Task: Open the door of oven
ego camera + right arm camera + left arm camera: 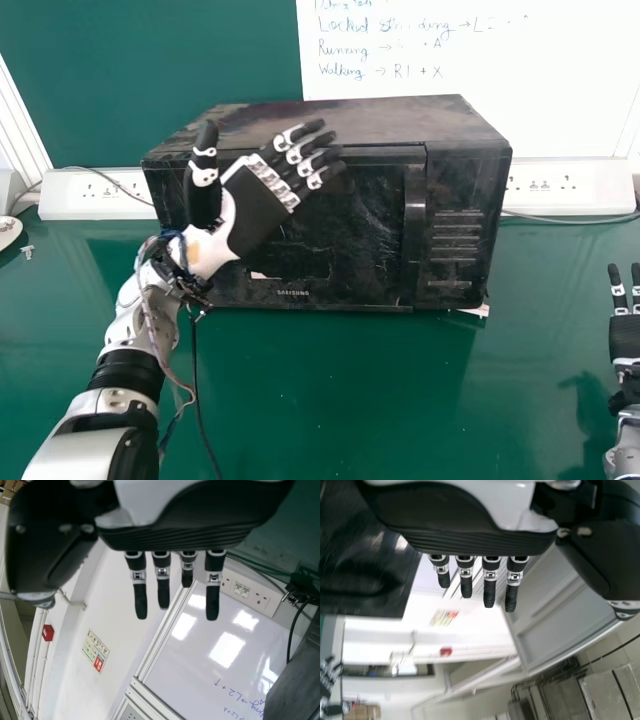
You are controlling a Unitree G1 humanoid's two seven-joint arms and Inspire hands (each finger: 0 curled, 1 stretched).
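Before the oven (pixel 350 240), left hand (pixel 257 212), aside, right hand (pixel 627 336), all fingers straight, handle (pixel 413 235) in head view.

left hand (pixel 262 208) before door (pixel 370 235), handle (pixel 413 235) unobstructed

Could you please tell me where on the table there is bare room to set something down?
The widest bare patch of the table lies in front of the oven, between the black cable and the right hand. It is crowded left of that cable, with the left arm there and the left hand before the oven.
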